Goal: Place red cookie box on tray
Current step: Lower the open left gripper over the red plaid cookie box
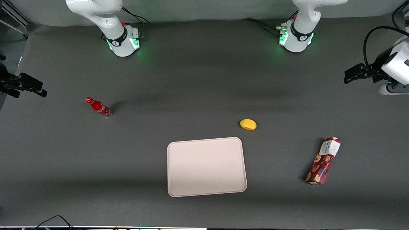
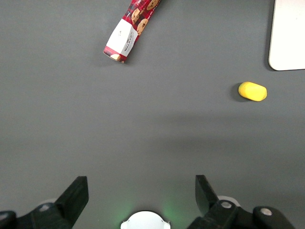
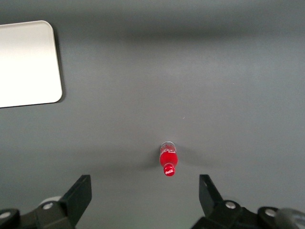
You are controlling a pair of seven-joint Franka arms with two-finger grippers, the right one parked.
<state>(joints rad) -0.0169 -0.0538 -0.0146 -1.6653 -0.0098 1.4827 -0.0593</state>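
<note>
Dark-red plaid cookie box (image 1: 323, 160) lies flat at lower right of the front frame, well apart from the pale cream flat tray (image 1: 206, 166) at lower centre. Left gripper (image 1: 351, 75) hovers at the right edge, jaws spread, empty; likely pre-reach. Yellow oval fruit (image 1: 248, 124) sits near the tray corner.

My gripper (image 1: 347, 77) hangs open above the table's working-arm end, its fingers (image 2: 76, 194) matt black plastic. The table (image 1: 198, 83) looks like matt dark grey cloth. The red cookie box (image 1: 323, 160) is printed card with a slight sheen. The tray (image 1: 206, 166) is smooth, matt cream. The lemon (image 1: 248, 124) looks smooth, faintly glossy.
</note>
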